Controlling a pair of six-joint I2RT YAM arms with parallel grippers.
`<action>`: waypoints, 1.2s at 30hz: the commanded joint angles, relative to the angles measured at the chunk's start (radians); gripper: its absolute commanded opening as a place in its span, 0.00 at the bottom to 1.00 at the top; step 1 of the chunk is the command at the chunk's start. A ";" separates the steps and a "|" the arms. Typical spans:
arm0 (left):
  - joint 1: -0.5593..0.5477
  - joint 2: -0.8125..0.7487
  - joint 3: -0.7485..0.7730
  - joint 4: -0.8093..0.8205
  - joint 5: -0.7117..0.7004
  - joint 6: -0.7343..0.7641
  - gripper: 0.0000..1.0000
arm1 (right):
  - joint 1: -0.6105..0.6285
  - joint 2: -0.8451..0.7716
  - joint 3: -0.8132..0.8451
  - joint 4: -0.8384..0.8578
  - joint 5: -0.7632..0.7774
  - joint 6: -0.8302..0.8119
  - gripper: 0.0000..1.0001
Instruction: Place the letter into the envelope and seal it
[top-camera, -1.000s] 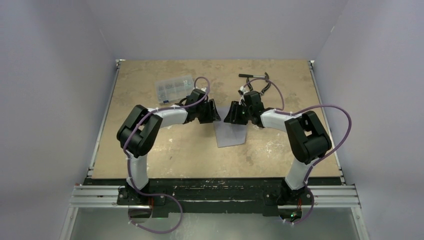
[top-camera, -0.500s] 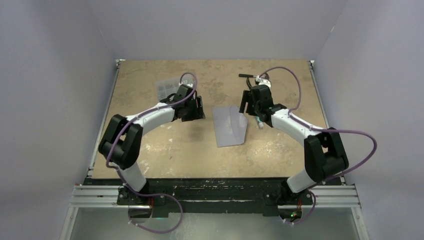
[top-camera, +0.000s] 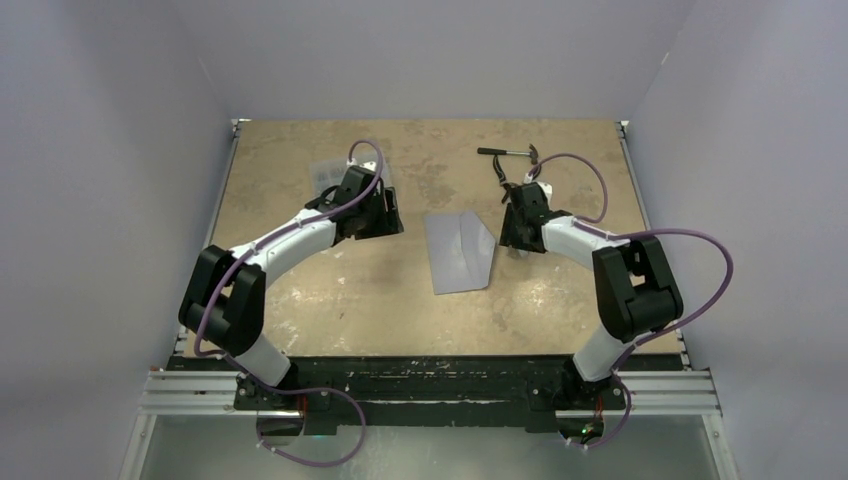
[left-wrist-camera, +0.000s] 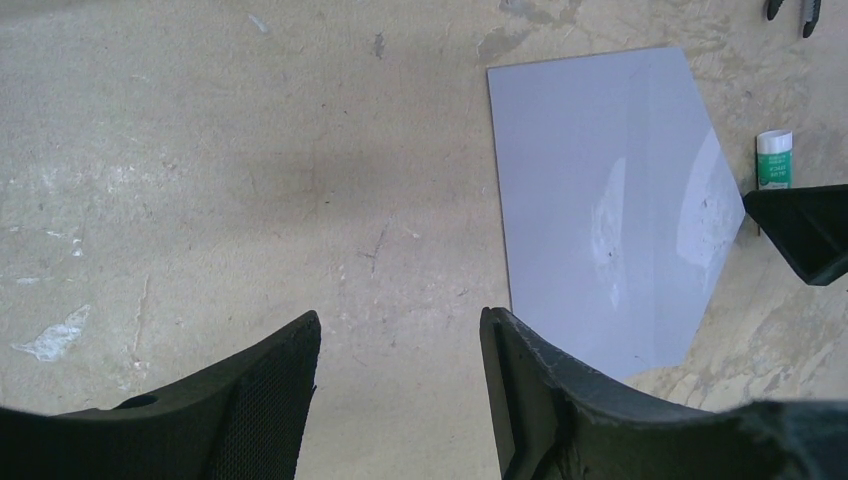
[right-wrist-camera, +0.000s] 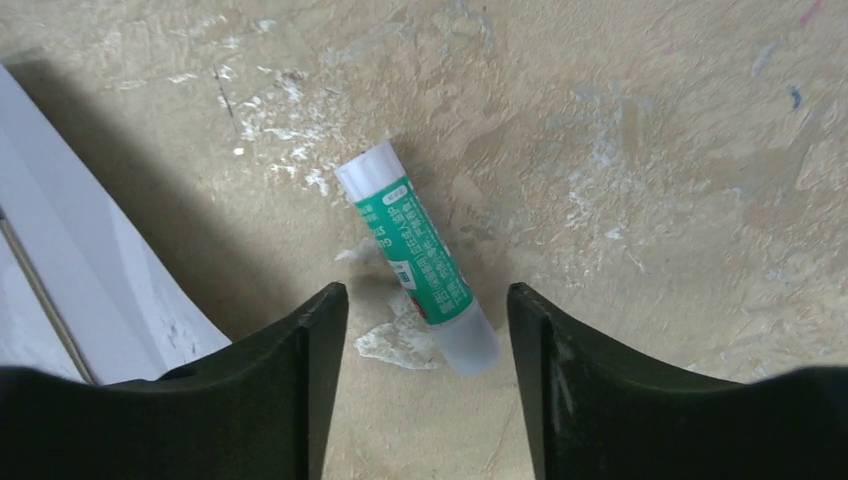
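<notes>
Though near, envelope (top-camera: 458, 252) outside both jaws

Light is even and diffuse, from overhead; my surface (top-camera: 330, 300) reads bright. Soft shadows lie under both my arms. Pale glare streaks the envelope (left-wrist-camera: 590, 150) in my left wrist view. My right fingers (right-wrist-camera: 275, 400) show dark, near-featureless. The glue stick (right-wrist-camera: 418, 258) print is too soft to read.

Left hand (top-camera: 385, 212) sits left of centre, right hand (top-camera: 515, 226) right of centre; both angle downward, jaws apart, holding nothing.
</notes>
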 joint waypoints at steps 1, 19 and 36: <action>0.024 -0.051 0.007 -0.015 0.075 0.003 0.59 | -0.005 0.019 0.019 0.004 0.013 0.013 0.59; 0.026 -0.069 0.111 0.058 0.419 -0.030 0.63 | -0.004 -0.251 0.002 0.236 -0.249 -0.155 0.05; 0.086 -0.130 0.019 0.388 0.728 -0.296 0.68 | 0.266 -0.298 0.073 0.350 -0.725 -0.401 0.00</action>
